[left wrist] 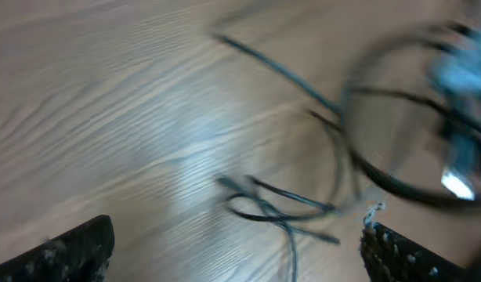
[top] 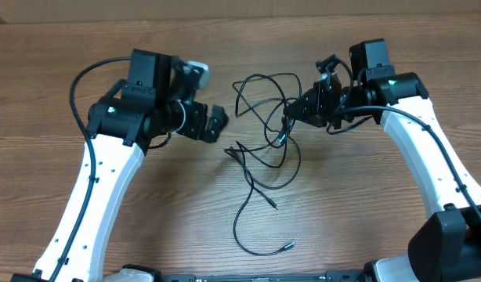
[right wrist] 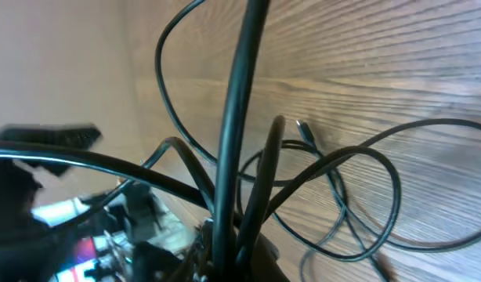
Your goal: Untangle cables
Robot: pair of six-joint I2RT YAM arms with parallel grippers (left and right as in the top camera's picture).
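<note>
Several thin black cables (top: pixel 264 117) lie in a loose tangle at the table's middle, and one strand trails toward the front and ends in a small plug (top: pixel 287 246). My right gripper (top: pixel 291 116) is shut on a bunch of the cables at the tangle's right side. In the right wrist view the strands (right wrist: pixel 240 141) rise straight out of its jaws (right wrist: pixel 236 247). My left gripper (top: pixel 217 122) is open and empty just left of the tangle. In the blurred left wrist view its fingers (left wrist: pixel 240 254) stand wide apart, with cable loops (left wrist: pixel 280 207) beyond them.
The wooden table (top: pixel 366 204) stretches all around. The left arm's white link (top: pixel 99 196) and the right arm's white link (top: pixel 436 164) reach in from the front corners. The arms' own thicker black wires run along them.
</note>
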